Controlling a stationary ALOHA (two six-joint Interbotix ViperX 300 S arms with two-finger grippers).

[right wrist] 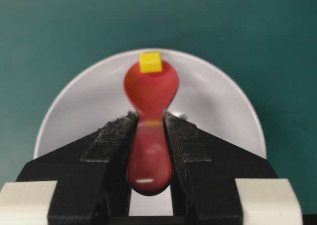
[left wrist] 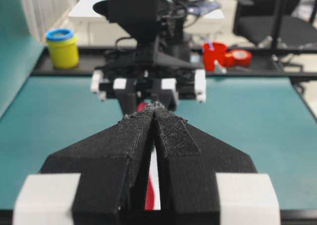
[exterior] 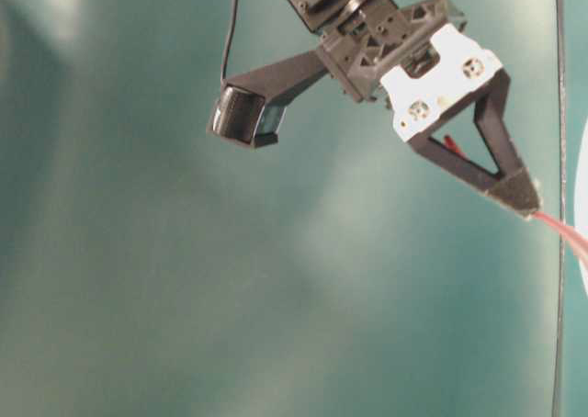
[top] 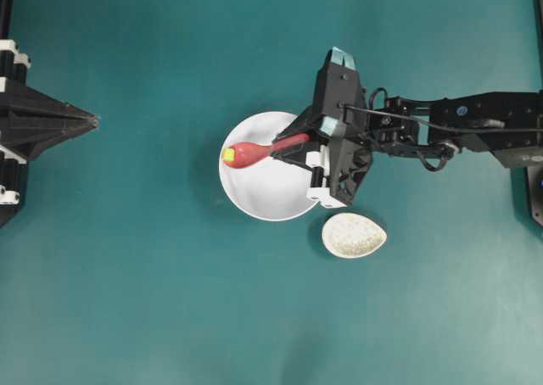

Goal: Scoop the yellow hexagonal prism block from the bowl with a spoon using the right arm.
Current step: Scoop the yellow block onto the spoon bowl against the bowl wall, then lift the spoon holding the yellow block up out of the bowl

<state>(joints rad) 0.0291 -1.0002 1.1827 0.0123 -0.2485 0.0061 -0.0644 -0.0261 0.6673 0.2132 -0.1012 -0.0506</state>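
My right gripper (top: 296,147) (right wrist: 151,120) is shut on the handle of the red-pink spoon (top: 254,153) (right wrist: 151,93). The spoon's head reaches left over the white bowl (top: 271,194) (right wrist: 84,111). The tiny yellow hexagonal prism block (top: 228,154) (right wrist: 150,62) sits at the far tip of the spoon's head, near the bowl's left rim. From table level the right gripper (exterior: 524,199) hangs tilted, with the spoon (exterior: 562,230) sticking out past its fingertips. My left gripper (top: 92,122) (left wrist: 155,107) is shut and holds nothing, at the table's left edge, far from the bowl.
A small speckled beige spoon rest (top: 354,235) lies on the teal table just right of and below the bowl, under my right wrist. Beyond the table's far edge in the left wrist view stand a yellow jar (left wrist: 63,48) and red containers (left wrist: 215,55).
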